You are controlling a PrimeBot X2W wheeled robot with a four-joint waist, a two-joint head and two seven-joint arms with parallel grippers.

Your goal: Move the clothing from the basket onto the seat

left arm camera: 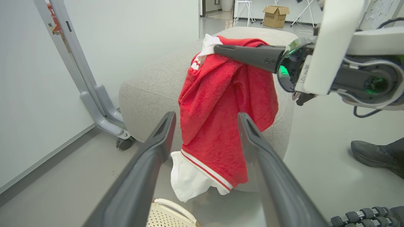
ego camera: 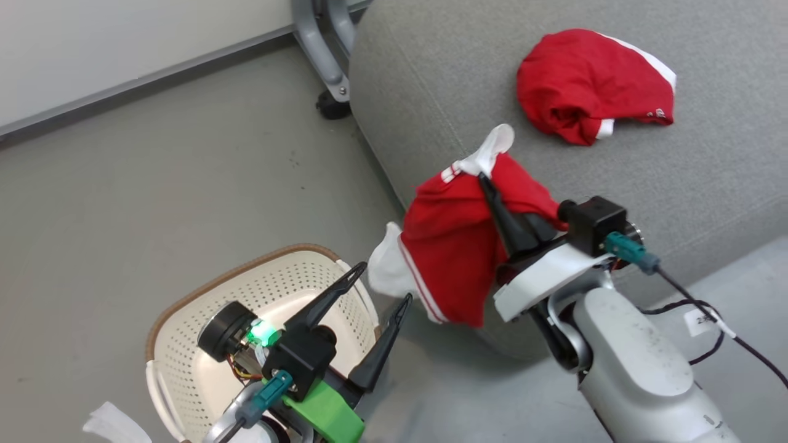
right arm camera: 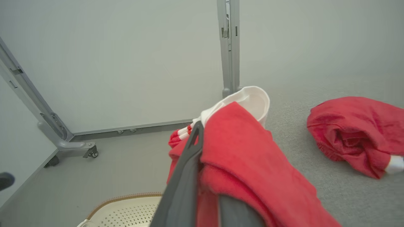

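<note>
At my lower left the basket (ego camera: 289,277) stands on the grey floor (ego camera: 154,184), its cream perforated wall and brown rim showing around my left wrist. My left gripper (ego camera: 386,280) hangs over the basket's right-hand end with its 2 dark fingers spread wide and nothing between them. Just right of those fingers, 1 red garment (ego camera: 449,246) dangles clear of the basket, with white lining at its lower left corner and thin white stripes along the hem. My right gripper (ego camera: 486,184) pinches it near the top, fingers closed tight on the cloth, and a white tab sticks up above the fingertips. The garment hangs at the rounded front edge of the seat (ego camera: 431,80); whether it touches the grey upholstery I cannot tell. Behind the seat's left corner a grey frame leg (ego camera: 326,67) on a castor stands by the wall. Further right, well apart from the held piece, the 2nd red garment (ego camera: 585,86) lies crumpled on top of the seat, white trim along its right side.
</note>
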